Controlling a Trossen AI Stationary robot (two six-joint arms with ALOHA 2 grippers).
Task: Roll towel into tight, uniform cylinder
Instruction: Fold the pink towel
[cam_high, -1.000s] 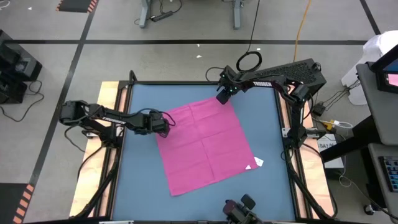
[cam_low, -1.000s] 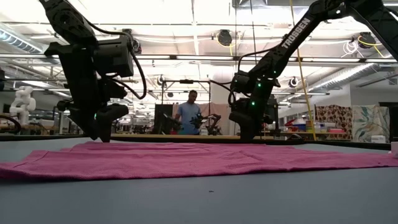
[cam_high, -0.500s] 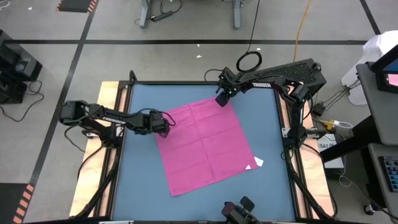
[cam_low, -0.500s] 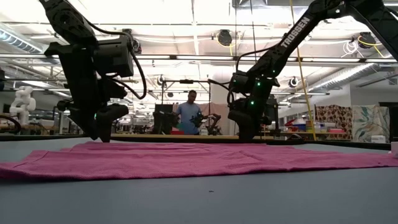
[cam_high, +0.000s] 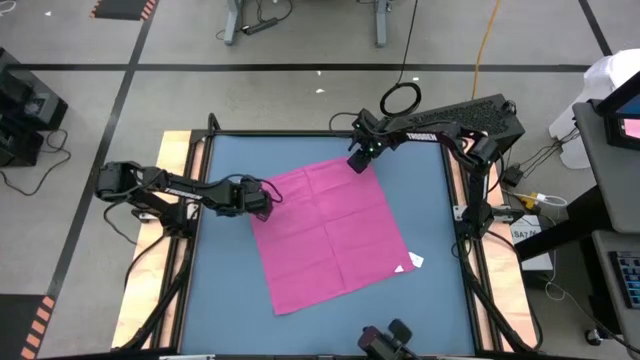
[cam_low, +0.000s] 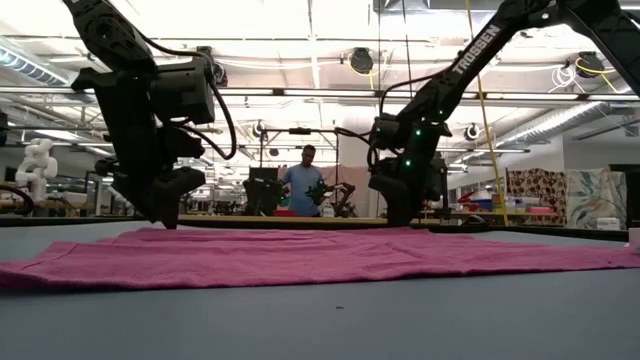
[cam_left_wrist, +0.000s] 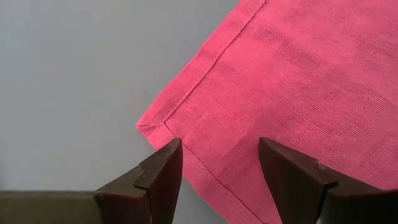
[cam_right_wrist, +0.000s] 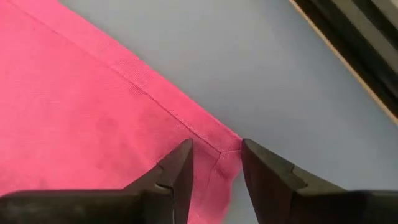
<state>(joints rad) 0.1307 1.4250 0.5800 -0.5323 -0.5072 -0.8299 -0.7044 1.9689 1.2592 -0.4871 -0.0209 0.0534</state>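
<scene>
Towel is laid flat on the table. Left gripper is spread over one corner. Right gripper is spread over another.

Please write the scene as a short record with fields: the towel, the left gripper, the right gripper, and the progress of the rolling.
towel: magenta-pink towel lies flat and unrolled on the blue table, turned at an angle to the table's edges; white tag at the corner nearest the right arm's side
left gripper: left gripper open, fingers on either side of one towel corner
right gripper: right gripper open, fingers on either side of the far corner
progress: no roll formed yet; neither gripper has closed on the cloth
</scene>
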